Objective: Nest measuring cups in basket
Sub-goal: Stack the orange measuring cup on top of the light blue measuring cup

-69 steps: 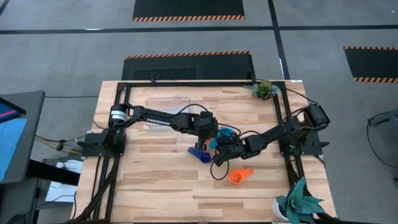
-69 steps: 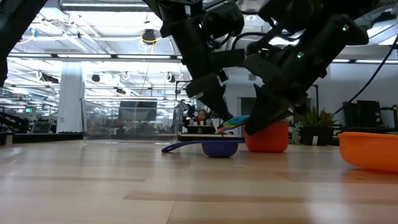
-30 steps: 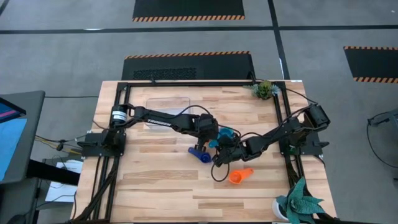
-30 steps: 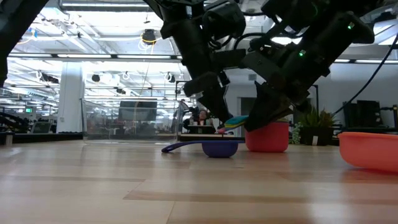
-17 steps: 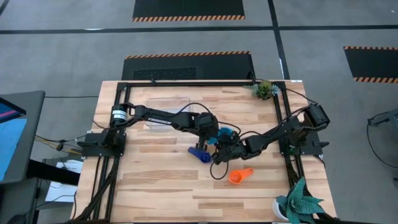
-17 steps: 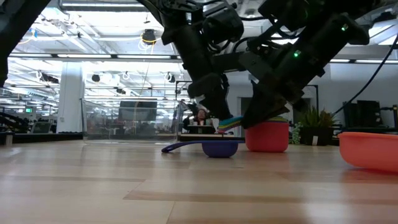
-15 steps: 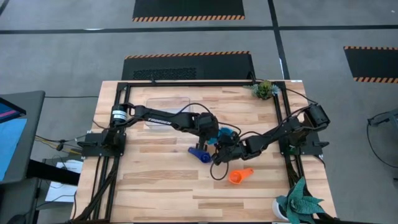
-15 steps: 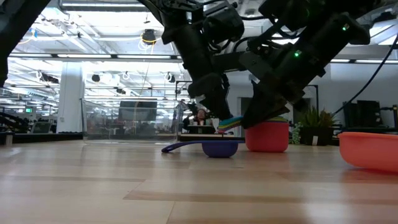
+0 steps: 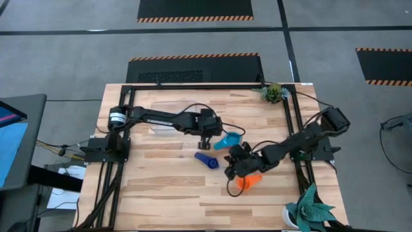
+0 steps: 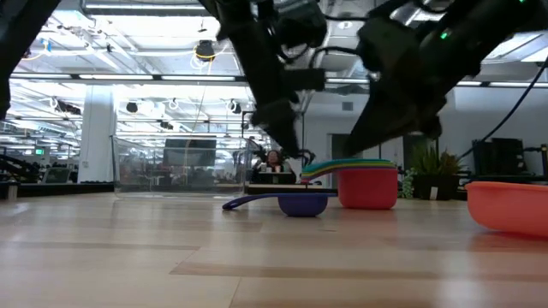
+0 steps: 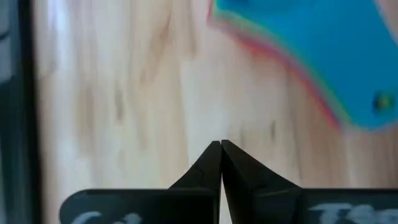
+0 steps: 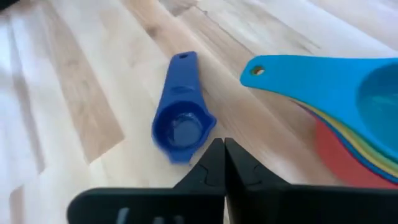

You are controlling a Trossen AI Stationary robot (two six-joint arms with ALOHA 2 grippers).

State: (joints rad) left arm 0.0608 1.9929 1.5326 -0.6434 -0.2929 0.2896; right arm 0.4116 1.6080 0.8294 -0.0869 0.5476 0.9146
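Observation:
A nested stack of measuring cups [image 9: 226, 140], light blue on top and red at the bottom [image 10: 368, 188], stands on the table at mid-table with its handles [image 10: 341, 165] fanned out level. A dark blue cup [image 9: 207, 159] lies on the wood just near of it, and an orange cup [image 9: 248, 182] lies farther toward the near right. My left gripper [image 9: 205, 142] is shut and hangs above the table just left of the stack's handles [image 11: 311, 56]. My right gripper [image 9: 232, 160] is shut, between the stack and the orange cup. The clear basket [image 9: 168, 109] sits at the far left.
A small potted plant [image 9: 275, 93] stands at the far right corner and a second plant [image 9: 309, 207] at the near right corner. The black frame rail [image 9: 193, 86] runs round the tabletop. Bare wood lies toward the near left.
Both shut grippers have drawn off the stack of cups. The left one has risen and gone toward the table's left; the right one has backed toward the near edge and lifted. The stack stays on the table, and its handles now lie level.

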